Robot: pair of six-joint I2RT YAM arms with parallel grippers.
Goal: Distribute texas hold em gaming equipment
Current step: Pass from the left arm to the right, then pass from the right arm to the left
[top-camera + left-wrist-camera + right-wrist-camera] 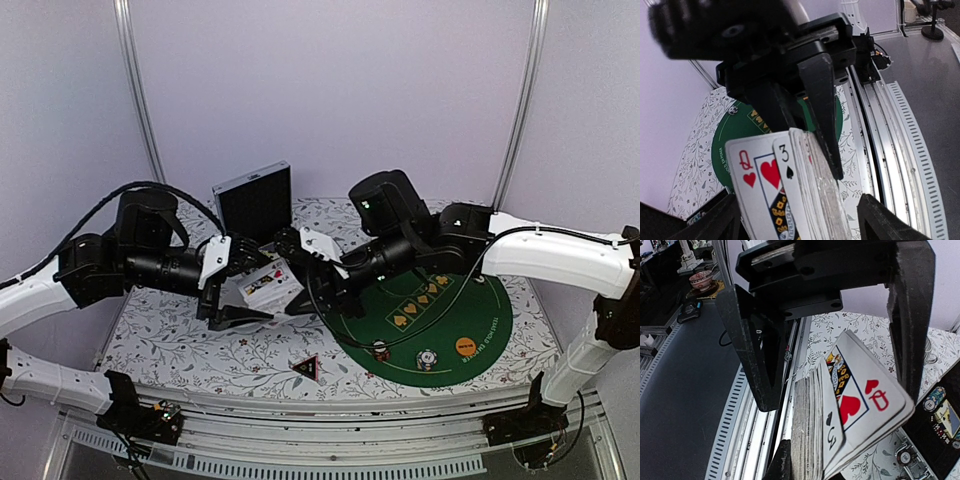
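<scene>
Glossy playing cards (765, 185), matt green felt mat (480, 320)

The left arm (130, 262) reaches in from the left side. The right arm (540, 250) bends in from the right. The 2 grippers meet face to face in the middle. The left gripper (256, 290) has its fingers spread wide. The right gripper (295, 288) pinches the cards (765, 185) tight.

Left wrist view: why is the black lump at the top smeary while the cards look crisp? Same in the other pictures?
Left wrist view: focus sits on the cards; the black housing close to the lens blurs. Right wrist view: cards crisp, the far bowl slightly soft. Top external view: even light, no hard shadows, poles look bowed, probably lens distortion.
</scene>
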